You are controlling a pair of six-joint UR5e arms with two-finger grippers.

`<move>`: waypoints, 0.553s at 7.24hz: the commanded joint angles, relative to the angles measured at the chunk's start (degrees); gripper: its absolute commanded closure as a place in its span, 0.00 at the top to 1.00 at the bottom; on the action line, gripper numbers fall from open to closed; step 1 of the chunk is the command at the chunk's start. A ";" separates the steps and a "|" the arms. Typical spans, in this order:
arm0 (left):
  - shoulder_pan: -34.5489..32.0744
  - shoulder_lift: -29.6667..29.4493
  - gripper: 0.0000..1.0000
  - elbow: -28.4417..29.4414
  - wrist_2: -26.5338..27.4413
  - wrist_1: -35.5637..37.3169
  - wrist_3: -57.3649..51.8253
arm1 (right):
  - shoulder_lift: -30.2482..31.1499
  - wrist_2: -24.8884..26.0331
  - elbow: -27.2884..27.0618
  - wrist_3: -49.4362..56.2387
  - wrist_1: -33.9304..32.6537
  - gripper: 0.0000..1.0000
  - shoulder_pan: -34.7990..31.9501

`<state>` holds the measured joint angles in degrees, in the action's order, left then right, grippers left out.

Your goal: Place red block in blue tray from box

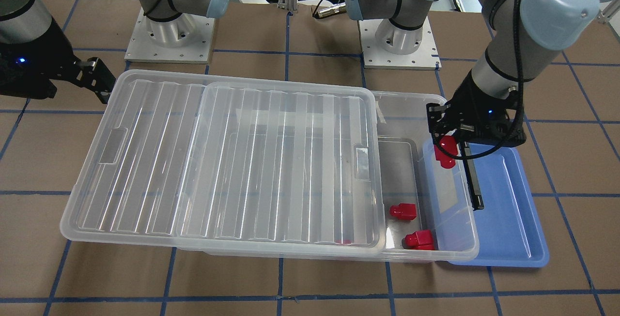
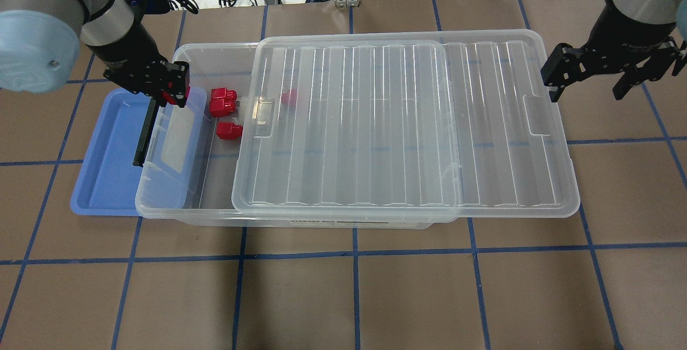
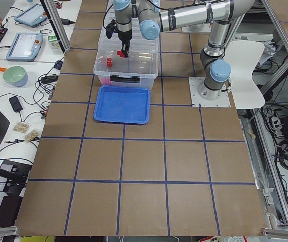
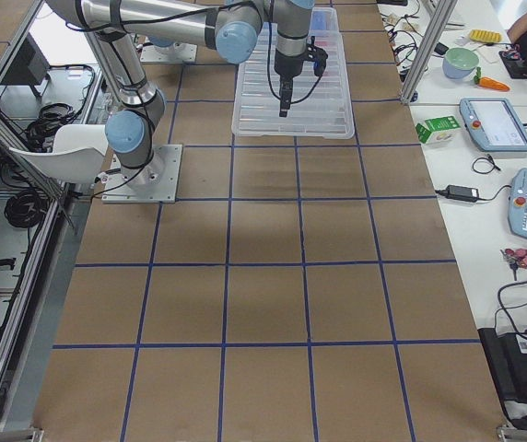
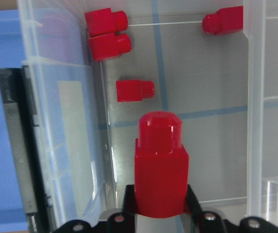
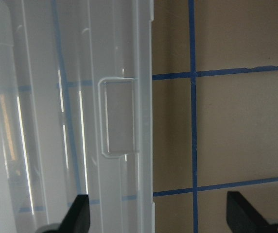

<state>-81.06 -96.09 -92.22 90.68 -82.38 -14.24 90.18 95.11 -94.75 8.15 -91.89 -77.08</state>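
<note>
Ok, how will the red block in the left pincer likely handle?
The red block looks like hard, glossy plastic, so probably rigid and slightly slippery in the left pincer. It is small, likely light. Its flat sides should resist rolling; the rounded stub end might tip it.

Silver arms (image 1: 500, 61), pale-blue joint caps (image 1: 557, 15)

The right hand (image 4: 283, 108) hangs near the box (image 4: 326, 87).
</note>
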 commanded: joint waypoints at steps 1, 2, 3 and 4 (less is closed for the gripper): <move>8.85 -1.28 0.09 1.00 3.19 -0.33 -9.06 | -3.16 -0.18 0.00 6.12 -0.30 1.00 5.59; 12.56 -2.25 0.09 0.47 2.92 0.98 -14.36 | -4.38 -0.53 0.00 8.79 -1.52 1.00 7.88; 14.69 -4.17 0.09 -0.49 1.96 2.21 -18.93 | -6.22 -0.36 0.00 9.08 -3.89 1.00 7.91; 17.06 -6.89 0.09 -2.77 -2.22 7.88 -22.72 | -7.81 -0.36 0.00 9.34 -4.26 1.00 7.91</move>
<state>-67.13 -100.17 -92.92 91.87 -79.28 -31.79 84.37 94.73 -94.75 16.66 -94.96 -69.58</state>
